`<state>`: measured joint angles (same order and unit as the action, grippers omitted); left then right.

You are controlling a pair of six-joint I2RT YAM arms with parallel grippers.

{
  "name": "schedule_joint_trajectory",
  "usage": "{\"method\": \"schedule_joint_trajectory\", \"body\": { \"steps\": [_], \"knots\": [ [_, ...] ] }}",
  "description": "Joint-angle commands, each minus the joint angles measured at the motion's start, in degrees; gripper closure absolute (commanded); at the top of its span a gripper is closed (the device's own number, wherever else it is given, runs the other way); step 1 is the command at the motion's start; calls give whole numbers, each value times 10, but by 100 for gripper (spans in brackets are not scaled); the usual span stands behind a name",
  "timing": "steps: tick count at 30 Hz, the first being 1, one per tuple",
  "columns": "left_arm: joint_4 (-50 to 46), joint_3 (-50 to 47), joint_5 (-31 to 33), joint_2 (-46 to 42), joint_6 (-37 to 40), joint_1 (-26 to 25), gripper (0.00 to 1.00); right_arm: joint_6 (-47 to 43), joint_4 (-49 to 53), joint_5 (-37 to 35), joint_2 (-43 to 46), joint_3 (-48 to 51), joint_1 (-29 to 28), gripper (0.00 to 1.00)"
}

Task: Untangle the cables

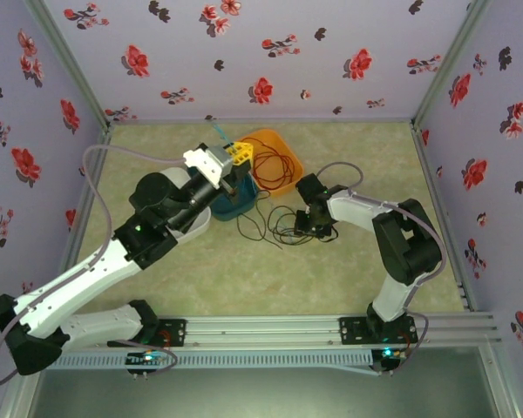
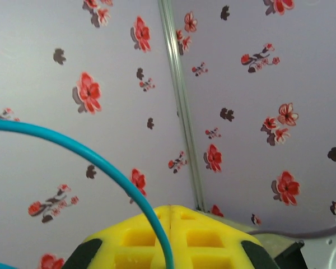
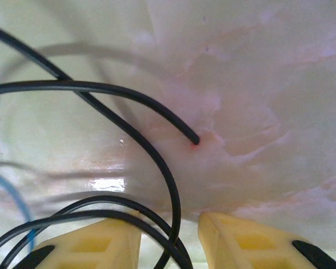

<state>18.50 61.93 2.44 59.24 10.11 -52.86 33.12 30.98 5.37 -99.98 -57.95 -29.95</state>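
On the tabletop [image 1: 349, 279], the right hand [image 3: 169, 219] sits low over the black cables [image 1: 275, 225], its fingers [image 3: 101, 244] parted with one of them running between (not pinched). Farther back, the left hand [image 2: 171, 216] is clenched on the blue cable [image 2: 101, 162] above a blue bowl [image 1: 229, 209]; red-orange cable [image 1: 279, 168] loops in the orange bowl [image 1: 266, 135] just beyond.

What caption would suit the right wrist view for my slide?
Right gripper, jaws open, straddling a looping black cable on the pale marbled table.
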Motion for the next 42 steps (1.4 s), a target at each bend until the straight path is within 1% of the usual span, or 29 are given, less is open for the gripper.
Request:
{"method": "schedule_joint_trajectory", "body": {
  "steps": [1, 5, 7, 9, 13, 15, 17, 20, 21, 24, 26, 28, 29, 34, 38, 39, 42],
  "knots": [
    [6, 26, 12, -20, 42, 4, 100, 7, 15, -87, -28, 19, 16, 65],
    [6, 38, 13, -27, 58, 4, 100, 10, 12, -94, -25, 28, 28, 69],
    [0, 48, 13, -27, 67, 4, 100, 12, 13, -98, -20, 34, 40, 72],
    [-12, 60, 15, -26, 77, 3, 100, 13, 7, -97, -12, 45, 53, 80],
    [-17, 74, 21, -21, 90, 4, 100, 15, -6, -86, 16, 69, 90, 98],
    [-21, 77, 21, -19, 92, 4, 100, 17, -24, -63, 33, 82, 110, 99],
    [-26, 79, 22, -18, 92, 3, 100, 23, -24, -65, 46, 85, 120, 98],
    [-33, 82, 29, -18, 100, 4, 100, 21, 10, -108, 64, 71, 127, 98],
    [-35, 86, 42, -18, 105, 5, 100, 18, 20, -119, 72, 67, 131, 96],
    [-31, 91, 92, -23, 120, 11, 100, 13, 39, -144, 91, 66, 144, 84],
    [-30, 93, 106, -30, 118, 24, 100, 11, 39, -148, 100, 72, 155, 78],
    [-29, 92, 107, -41, 108, 38, 100, 9, 33, -147, 104, 78, 169, 71],
    [-26, 91, 107, -44, 103, 43, 100, 10, 31, -145, 104, 80, 174, 70],
    [-20, 95, 106, -55, 102, 59, 100, 3, 21, -133, 98, 80, 192, 71],
    [-12, 118, 106, -40, 97, 80, 100, 1, 17, -113, 99, 78, 194, 70],
    [-15, 126, 102, -35, 92, 83, 100, 0, 13, -101, 104, 80, 193, 69],
    [-36, 144, 80, -19, 78, 86, 100, 3, -10, -64, 134, 90, 189, 58]
  ]
}}
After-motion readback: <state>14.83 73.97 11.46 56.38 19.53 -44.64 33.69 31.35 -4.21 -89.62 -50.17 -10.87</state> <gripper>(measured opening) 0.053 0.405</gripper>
